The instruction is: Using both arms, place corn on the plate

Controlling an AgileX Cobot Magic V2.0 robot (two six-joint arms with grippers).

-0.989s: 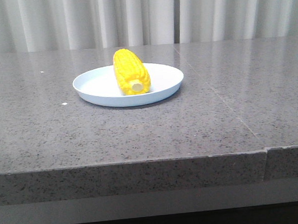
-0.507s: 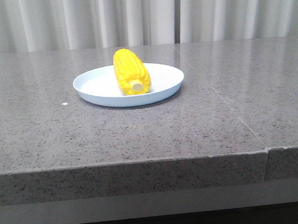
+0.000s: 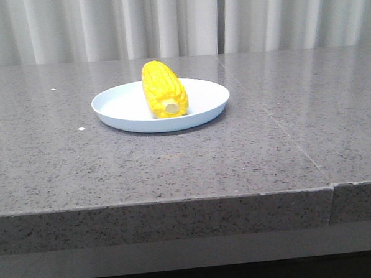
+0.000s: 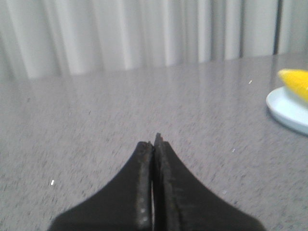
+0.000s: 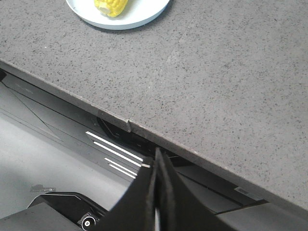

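The yellow corn [image 3: 163, 89] lies on the pale blue-white plate [image 3: 124, 105] in the front view, its pale cut stem end facing the camera. Neither arm shows in the front view. In the left wrist view my left gripper [image 4: 154, 144] is shut and empty, well above the grey table, with the plate [image 4: 288, 107] and the corn's tip [image 4: 296, 82] far off at the frame edge. In the right wrist view my right gripper [image 5: 156, 161] is shut and empty, pulled back beyond the table's front edge, with the plate [image 5: 139, 14] and corn [image 5: 110, 6] far away.
The grey speckled stone table [image 3: 285, 134] has a seam running across its right part and a front edge [image 3: 176, 205]. White curtains [image 3: 179, 21] hang behind it. Below the table edge the right wrist view shows the robot base [image 5: 62, 144].
The plate with the corn has not moved; nothing else has visibly moved.
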